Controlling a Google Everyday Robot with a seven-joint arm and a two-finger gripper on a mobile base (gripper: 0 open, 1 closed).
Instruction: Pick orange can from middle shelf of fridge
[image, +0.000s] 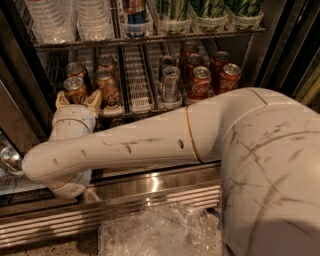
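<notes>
Several copper-orange cans stand at the left of the middle shelf (137, 92), a wire rack in the open fridge (150, 182). The front-left orange can (74, 89) is nearest my gripper (77, 101). The gripper is open at the shelf's front edge, just below and in front of that can, with one cream fingertip (61, 100) to its left and the other to its right. A second front orange can (107, 85) stands just right of the gripper. My white arm crosses the view from the right and hides the shelf below.
A tall silver can (170, 82) and red Coca-Cola cans (200, 82) stand on the same shelf to the right. Water bottles (55, 20) and green cans sit on the upper shelf. Dark door frames (295, 45) flank the opening. A crumpled plastic sheet (155, 232) lies below the steel grille (60, 227).
</notes>
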